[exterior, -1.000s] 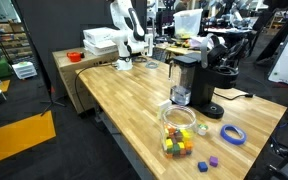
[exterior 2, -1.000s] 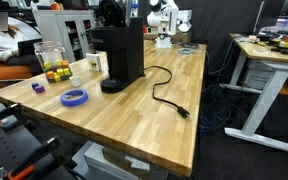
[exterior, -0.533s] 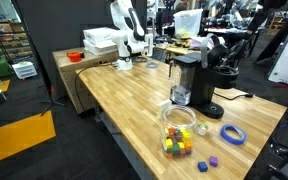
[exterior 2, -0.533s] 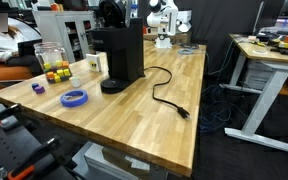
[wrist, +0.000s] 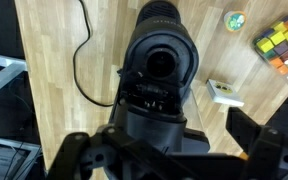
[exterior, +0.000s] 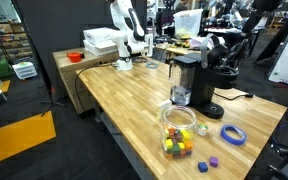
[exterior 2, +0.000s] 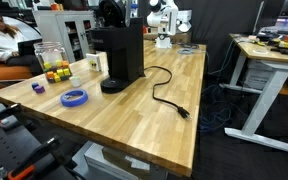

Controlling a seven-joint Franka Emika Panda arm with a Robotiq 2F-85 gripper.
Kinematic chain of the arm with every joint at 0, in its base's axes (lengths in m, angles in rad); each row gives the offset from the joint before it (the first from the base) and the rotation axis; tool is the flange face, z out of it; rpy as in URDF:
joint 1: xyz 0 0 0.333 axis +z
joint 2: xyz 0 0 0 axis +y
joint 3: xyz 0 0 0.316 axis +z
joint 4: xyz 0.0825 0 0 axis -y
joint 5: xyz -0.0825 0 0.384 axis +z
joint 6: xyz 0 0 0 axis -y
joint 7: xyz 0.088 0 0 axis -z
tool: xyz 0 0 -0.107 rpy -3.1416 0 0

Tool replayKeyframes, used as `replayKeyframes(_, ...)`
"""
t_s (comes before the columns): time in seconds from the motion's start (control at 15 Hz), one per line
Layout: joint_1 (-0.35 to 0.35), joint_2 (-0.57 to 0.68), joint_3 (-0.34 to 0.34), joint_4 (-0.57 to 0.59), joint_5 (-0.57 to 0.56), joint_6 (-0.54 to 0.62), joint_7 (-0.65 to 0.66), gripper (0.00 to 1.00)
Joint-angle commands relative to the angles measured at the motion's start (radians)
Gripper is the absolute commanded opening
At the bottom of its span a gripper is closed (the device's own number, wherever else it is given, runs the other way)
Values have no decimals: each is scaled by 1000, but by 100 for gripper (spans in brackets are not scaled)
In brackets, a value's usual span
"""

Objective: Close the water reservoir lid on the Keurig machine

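The Keurig machine stands on the wooden table below the claw, spread wide and empty.

In the wrist view the pincer is a dark blur, and the jar of coloured blocks is cut by the right edge. On the Keurig machine, the water reservoir lid's position is too small to tell.

On the wooden table we observe, in an exterior view, a clear jar holding coloured blocks, a blue tape roll to its right, and two loose blocks, one blue and one purple, near the table's near edge.
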Motion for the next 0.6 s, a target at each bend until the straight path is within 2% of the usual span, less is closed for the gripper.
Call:
replayKeyframes(0.0, 17, 56, -12, 64, 0, 2, -114, 100)
replayKeyframes(0.27, 4, 89, -14, 113, -84, -36, -286, 100)
replayKeyframes(0.47, -12, 110, -8, 133, -180, 9, -383, 100)
replayKeyframes(0.53, -11, 86, -6, 104, -134, 2, -323, 100)
